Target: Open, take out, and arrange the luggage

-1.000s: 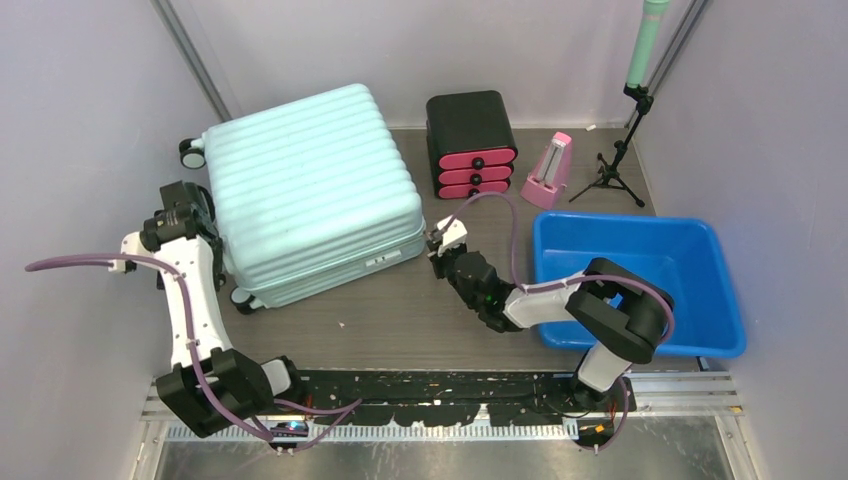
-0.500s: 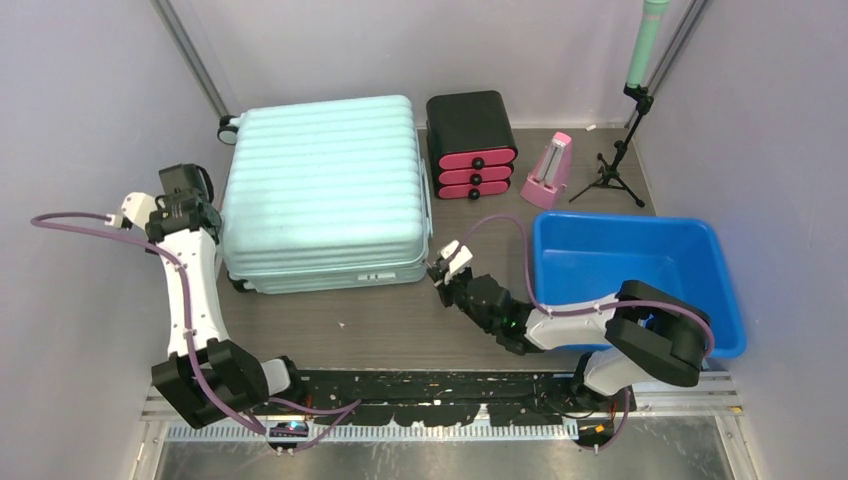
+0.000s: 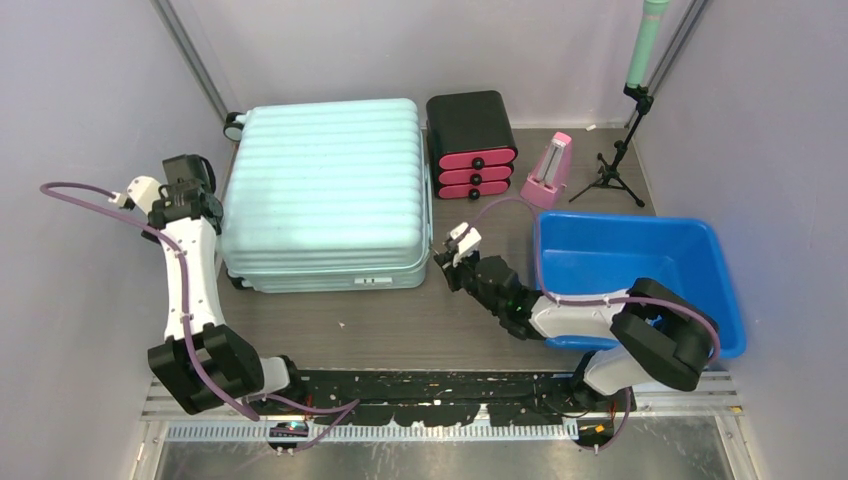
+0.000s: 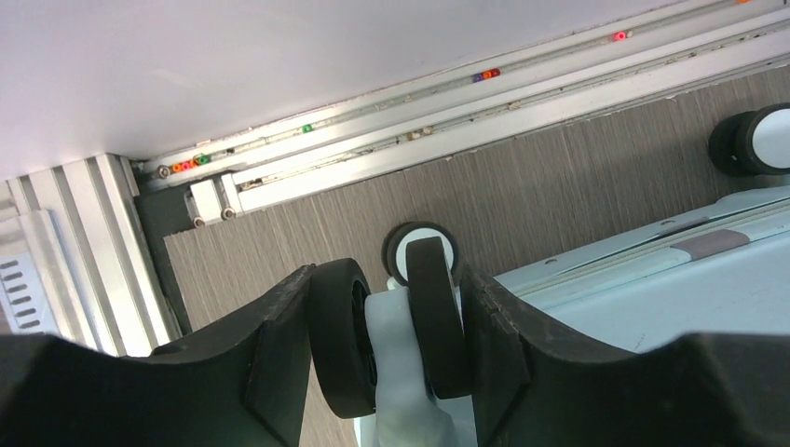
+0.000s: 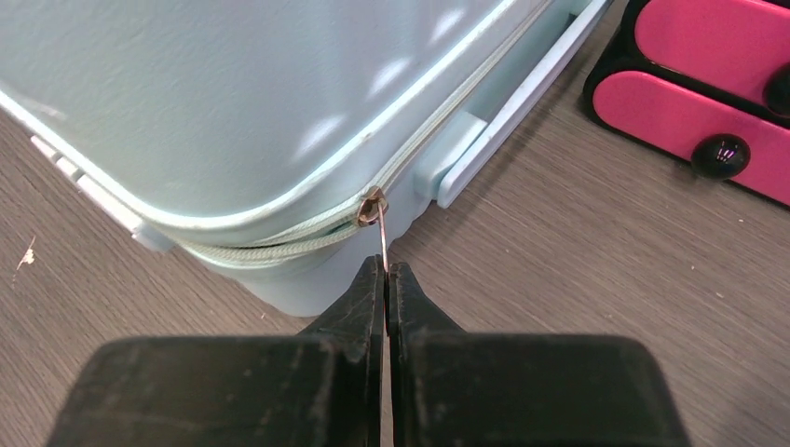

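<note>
The mint-green luggage (image 3: 325, 190) lies flat and closed at the left rear of the table (image 3: 400, 320), just beside a black drawer box (image 3: 471, 143). The right gripper (image 5: 385, 279) pinches its jaws tight on the zipper pull (image 5: 381, 228) at the case's near right corner. The left gripper (image 4: 389, 307) clamps a black caster wheel (image 4: 433, 317) on the case's left side.

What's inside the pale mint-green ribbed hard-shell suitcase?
Nothing visible: the mint-green hard-shell suitcase has its lid down, covering any contents. Right gripper pinches its metal zipper pull.
</note>
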Robot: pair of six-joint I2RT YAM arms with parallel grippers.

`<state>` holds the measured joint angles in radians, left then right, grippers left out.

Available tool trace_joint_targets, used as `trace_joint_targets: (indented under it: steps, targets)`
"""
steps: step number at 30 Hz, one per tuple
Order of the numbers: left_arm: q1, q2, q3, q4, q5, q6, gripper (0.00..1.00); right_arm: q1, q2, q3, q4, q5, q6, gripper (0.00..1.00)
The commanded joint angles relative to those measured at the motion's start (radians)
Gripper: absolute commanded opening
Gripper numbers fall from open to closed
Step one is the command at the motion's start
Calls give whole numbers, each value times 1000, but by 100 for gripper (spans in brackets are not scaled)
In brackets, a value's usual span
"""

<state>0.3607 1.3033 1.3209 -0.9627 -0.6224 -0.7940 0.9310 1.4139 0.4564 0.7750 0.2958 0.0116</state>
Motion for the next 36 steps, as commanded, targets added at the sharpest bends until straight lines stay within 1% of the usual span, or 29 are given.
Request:
trace_joint_targets:
  steps: [1, 2, 3, 5, 7, 8, 9, 11, 12, 14, 16, 18, 20, 22, 24, 26, 27, 30, 31, 33, 34, 36]
  targets:
    - [4, -26, 46, 120, -157, 255, 0, -124, 8, 67, -56, 175, -33, 0]
    - [4, -28, 58, 128, -115, 269, 3, -124, 23, 84, -65, 153, -29, 0]
    - [3, -28, 74, 132, -65, 284, 13, -123, 29, 89, -78, 111, -17, 0]
    - [-5, -34, 102, 126, 10, 303, 37, -115, 53, 90, -68, 83, 8, 0]
    - [-28, -53, 113, 89, -51, 271, 62, -103, 70, 85, -41, 99, 12, 0]
    - [-30, -66, 120, 54, -94, 219, 75, -101, 73, 84, -35, 106, 10, 0]
    - [-31, -74, 137, 0, -147, 149, 84, -99, 74, 82, -35, 108, 10, 0]
    - [-30, -92, 177, -99, -148, 51, 93, -94, 69, 78, -35, 106, 11, 0]
    - [-31, -101, 191, -146, -133, -7, 95, -92, 68, 78, -36, 105, 11, 0]
    - [-31, -123, 212, -254, -102, -124, 95, -89, 64, 79, -37, 99, 4, 0]
    - [-32, -164, 204, -352, -56, -250, 93, -86, 65, 83, -37, 88, -19, 0]
    - [-32, -212, 157, -389, 20, -318, 91, -86, 75, 95, -46, 78, -58, 0]
    - [-31, -263, 94, -370, 104, -332, 91, -86, 95, 119, -59, 76, -87, 0]
    - [-31, -286, 81, -375, 170, -324, 90, -86, 116, 150, -72, 71, -97, 0]
    - [-32, -293, 108, -422, 198, -331, 90, -80, 131, 180, -83, 56, -99, 0]
    - [-35, -299, 124, -472, 191, -357, 86, -59, 144, 197, -95, 64, -113, 0]
    - [-36, -301, 124, -491, 192, -372, 85, -51, 149, 203, -96, 76, -124, 0]
    - [-45, -332, 73, -485, 221, -428, 85, -11, 175, 225, -98, 95, -135, 0]
    - [-51, -356, 36, -440, 241, -442, 84, -3, 182, 228, -97, 101, -137, 0]
    - [-72, -392, -51, -294, 301, -442, 80, 30, 191, 233, -97, 112, -141, 0]
    - [-83, -394, -73, -244, 320, -441, 79, 36, 193, 233, -96, 121, -141, 0]
    - [-127, -359, -58, -215, 305, -437, 78, 52, 198, 232, -92, 134, -140, 0]
